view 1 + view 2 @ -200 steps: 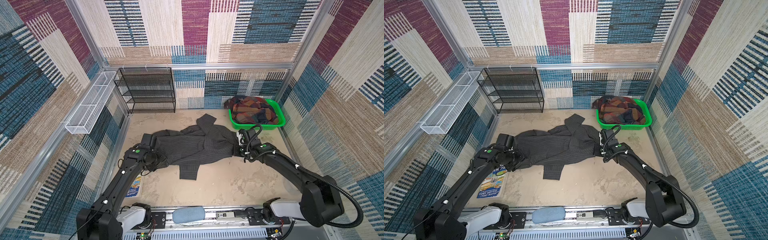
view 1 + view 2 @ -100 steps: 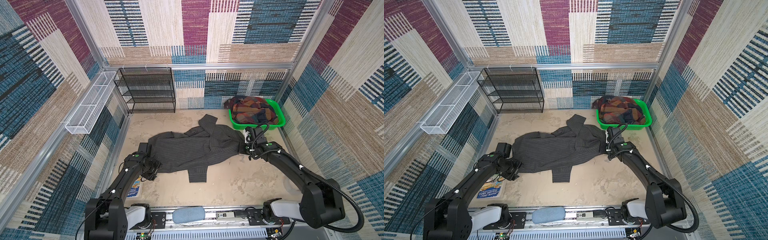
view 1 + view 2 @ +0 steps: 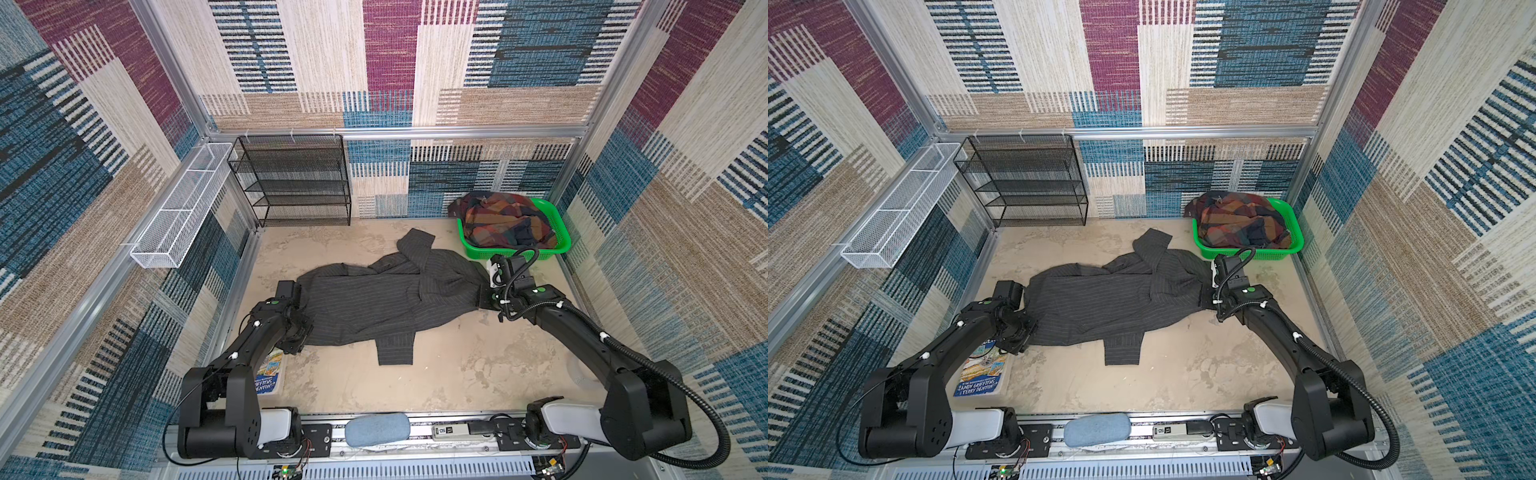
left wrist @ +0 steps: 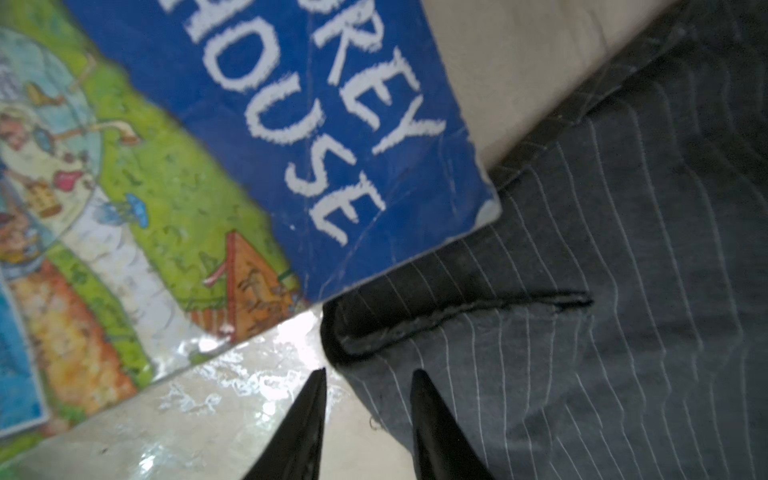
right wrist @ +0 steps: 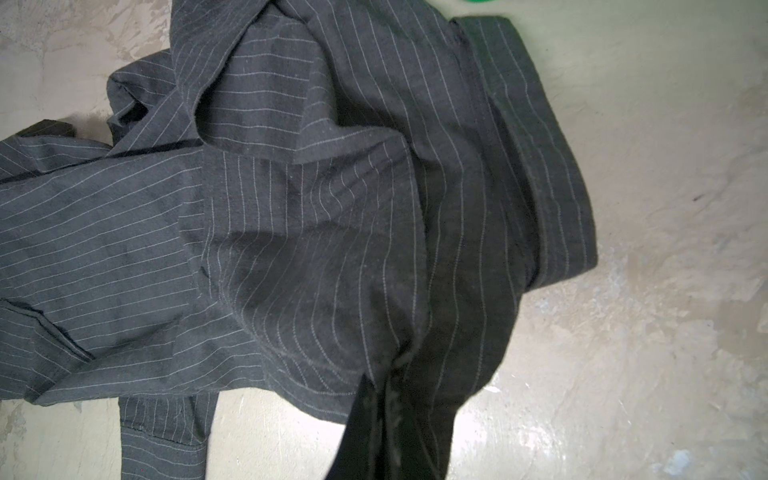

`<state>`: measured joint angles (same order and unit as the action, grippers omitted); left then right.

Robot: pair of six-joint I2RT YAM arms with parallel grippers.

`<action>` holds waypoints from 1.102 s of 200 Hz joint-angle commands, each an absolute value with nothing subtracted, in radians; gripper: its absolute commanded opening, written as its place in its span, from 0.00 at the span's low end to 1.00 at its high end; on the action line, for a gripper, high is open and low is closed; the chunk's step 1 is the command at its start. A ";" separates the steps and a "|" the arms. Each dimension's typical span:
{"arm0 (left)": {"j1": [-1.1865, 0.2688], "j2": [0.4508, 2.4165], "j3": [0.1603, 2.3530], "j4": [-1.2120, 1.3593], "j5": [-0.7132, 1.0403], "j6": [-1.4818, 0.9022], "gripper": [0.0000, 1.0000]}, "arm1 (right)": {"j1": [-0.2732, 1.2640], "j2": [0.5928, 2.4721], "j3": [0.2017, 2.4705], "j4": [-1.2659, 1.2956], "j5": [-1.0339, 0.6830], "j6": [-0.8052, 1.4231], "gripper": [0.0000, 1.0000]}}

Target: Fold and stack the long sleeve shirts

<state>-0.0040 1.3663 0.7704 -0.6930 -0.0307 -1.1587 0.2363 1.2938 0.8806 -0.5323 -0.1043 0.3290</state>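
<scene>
Left gripper (image 4: 369,374), jaws narrow, straddles the hem corner of the grey shirt (image 3: 390,299) spread mid-table, touching the book (image 4: 249,166). Best close on cloth only, then pull against the right gripper (image 3: 484,297), clamped on the opposite end. Plaid shirt (image 3: 505,224) lies in the basket (image 3: 557,249).

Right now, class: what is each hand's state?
Left hand: open, at the edge of the pinstripe shirt.
Right hand: closed, holding the pinstripe shirt.
</scene>
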 commanded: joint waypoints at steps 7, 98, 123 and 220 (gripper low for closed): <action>-0.002 1.423 0.784 -0.656 -0.046 -1.107 0.36 | 0.238 1.288 0.872 -0.507 -0.112 0.345 0.00; -0.001 1.449 0.834 -0.651 -0.077 -1.040 0.00 | 0.238 1.267 0.871 -0.439 -0.191 0.356 0.00; 0.000 1.387 0.938 -0.701 -0.098 -0.991 0.00 | 0.237 1.271 0.947 -0.403 -0.238 0.326 0.00; 0.065 1.703 1.877 -0.841 0.026 -0.832 0.00 | 0.151 1.717 1.743 -0.346 -0.436 0.264 0.00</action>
<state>0.0456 1.6028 1.6737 -0.7841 -0.0299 -0.8883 0.1692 1.6188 1.5692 -0.4061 -0.3424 0.2821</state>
